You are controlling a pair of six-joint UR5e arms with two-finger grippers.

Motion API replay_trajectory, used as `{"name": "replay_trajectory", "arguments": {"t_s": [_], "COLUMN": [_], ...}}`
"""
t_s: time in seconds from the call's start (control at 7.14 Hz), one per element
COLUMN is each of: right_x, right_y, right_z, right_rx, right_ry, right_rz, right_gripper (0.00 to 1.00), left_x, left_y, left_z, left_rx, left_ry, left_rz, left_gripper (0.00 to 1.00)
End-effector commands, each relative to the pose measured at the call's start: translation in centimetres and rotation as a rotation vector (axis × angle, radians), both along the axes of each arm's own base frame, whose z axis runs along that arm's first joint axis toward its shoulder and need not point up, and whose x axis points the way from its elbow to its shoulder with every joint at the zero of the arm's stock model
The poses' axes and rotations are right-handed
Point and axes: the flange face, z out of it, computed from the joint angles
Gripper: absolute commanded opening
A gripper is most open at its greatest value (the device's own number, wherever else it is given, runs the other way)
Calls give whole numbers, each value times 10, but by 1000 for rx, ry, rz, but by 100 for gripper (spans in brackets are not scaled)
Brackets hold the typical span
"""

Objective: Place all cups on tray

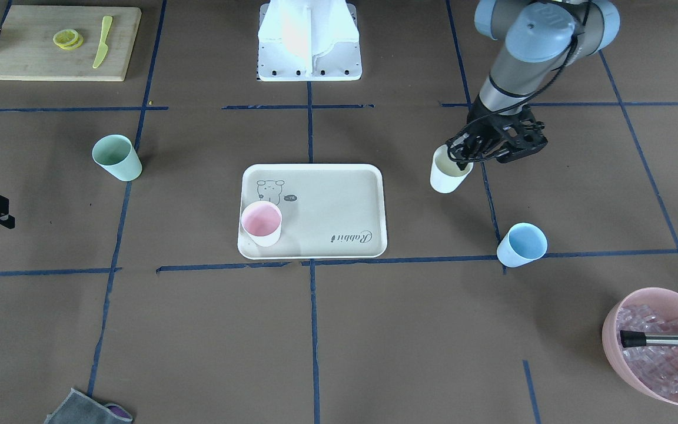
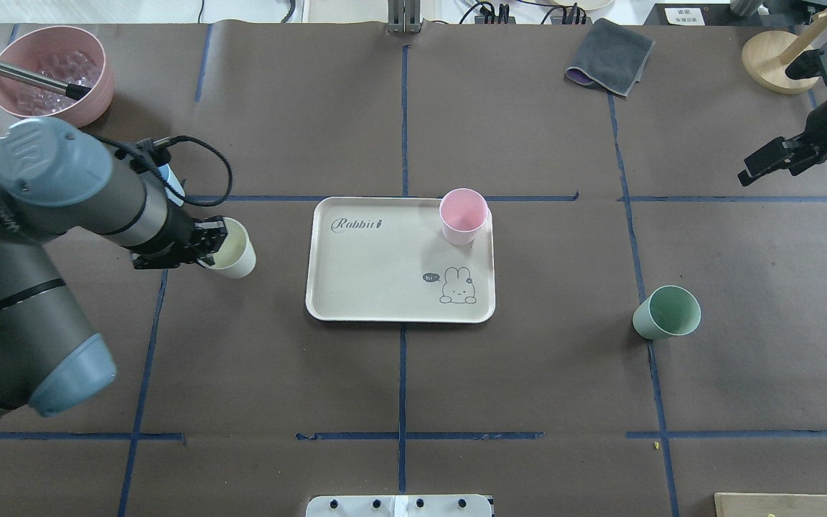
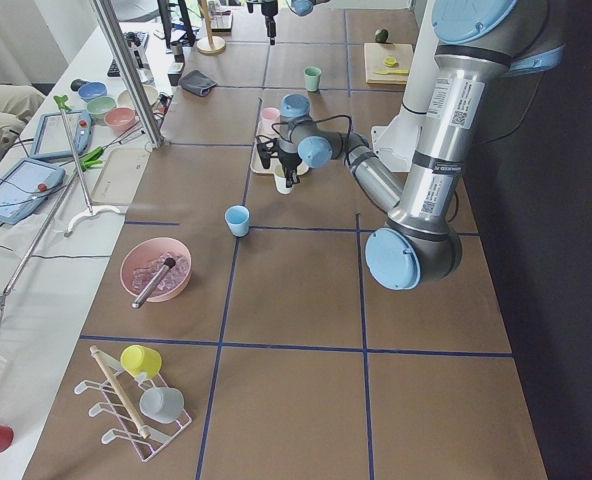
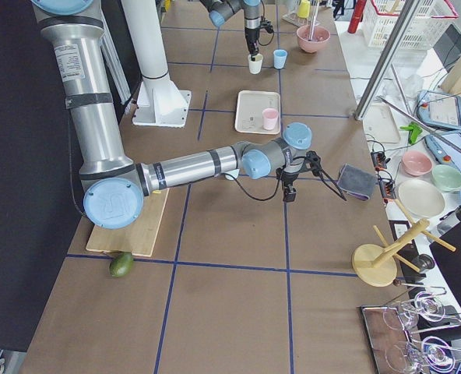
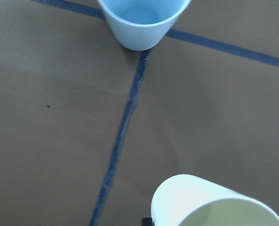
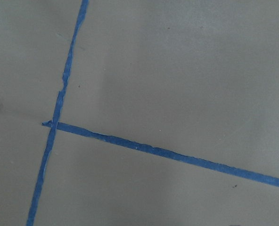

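Pickup of the white cup (image 1: 448, 176) looks like the step in hand. The left gripper (image 1: 461, 156) sits at its rim, jaws narrow, seemingly pinching the wall. Whether the cup is off the table I cannot tell. It is near the tray (image 1: 339, 200), off its short edge on the robot's left. The pink cup (image 1: 261, 222) stands upright in a tray corner. The blue cup (image 1: 521, 244) and green cup (image 1: 116, 157) stand on the table, well apart. The jaws of the right gripper (image 2: 762, 166) stand wide open. The next move, I judge, calls for a lift clear of the raised rim, a short carry over bare tray, then an upright release
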Motion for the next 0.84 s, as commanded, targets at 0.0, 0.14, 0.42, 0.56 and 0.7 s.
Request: {"name": "replay_trajectory", "arguments": {"t_s": [0.0, 0.14, 0.42, 0.56, 0.7], "right_x": [0, 0, 0, 1, 1], "right_y": [0, 0, 1, 2, 3], "right_z": [1, 1, -1, -2, -2], "right_rx": [-1, -1, 0, 3, 3], "right_ry": [1, 1, -1, -2, -4], "right_rz": [1, 1, 1, 1, 1], "right_gripper": [99, 99, 99, 99, 99], "left_x": [63, 83, 118, 126, 137], "left_y": [-1, -9, 25, 31, 35], "left_z": [-65, -69, -66, -64, -56], "left_rx": [-130, -151, -119, -128, -120], "left_ry": [27, 16, 8, 9, -10], "left_rz": [-67, -73, -34, -31, -32], "left_gripper": [0, 0, 5, 5, 18]}}
